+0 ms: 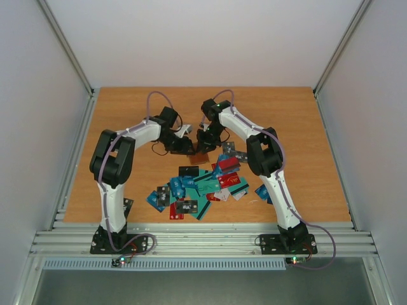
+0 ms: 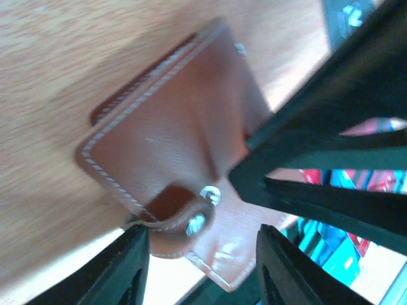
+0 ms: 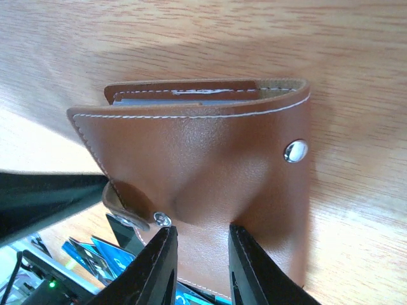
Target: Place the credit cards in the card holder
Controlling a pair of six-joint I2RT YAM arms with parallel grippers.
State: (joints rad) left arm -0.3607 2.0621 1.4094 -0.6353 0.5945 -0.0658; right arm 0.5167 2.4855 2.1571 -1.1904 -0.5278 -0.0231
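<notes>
**Card holder pressed down by the right end effector, left end effector open beside it**

The card holder (image 3: 203, 159) is found at the middle of the surface (image 1: 127, 114), just beyond the heap of credit cards (image 1: 203, 184), with both arms brought together over it. It is a roughly square wallet of smooth brown leather, edged with pale stitching. It carries a round metal snap stud (image 3: 296, 151) and a short closing tab (image 2: 191, 216) with a second stud. In the right wrist view its pocket mouth is turned away from the fingers, and a pale blue-grey edge can be made out inside the mouth. Whether that edge is a card cannot be told for certain.

The right end effector (image 3: 202, 267) is part open, its fingertips on the holder's upper face, and the leather lies smooth between its two black fingers. The left end effector (image 2: 202, 267) is open. Its fingers are spread to either side of the tab corner, and no pressing on the leather can be seen.

The credit cards are thin, stiff, glossy rectangles, mostly teal and blue with some red and black. They are overlapped loosely and lie between the holder and the arm bases. The heap is therefore placed on the base side of the left end effector, close by. Since the holder is already steadied by the right arm, the left is judged the arm free to fetch a card. Because the cards lie flat, an edge would probably have to be lifted first.
</notes>
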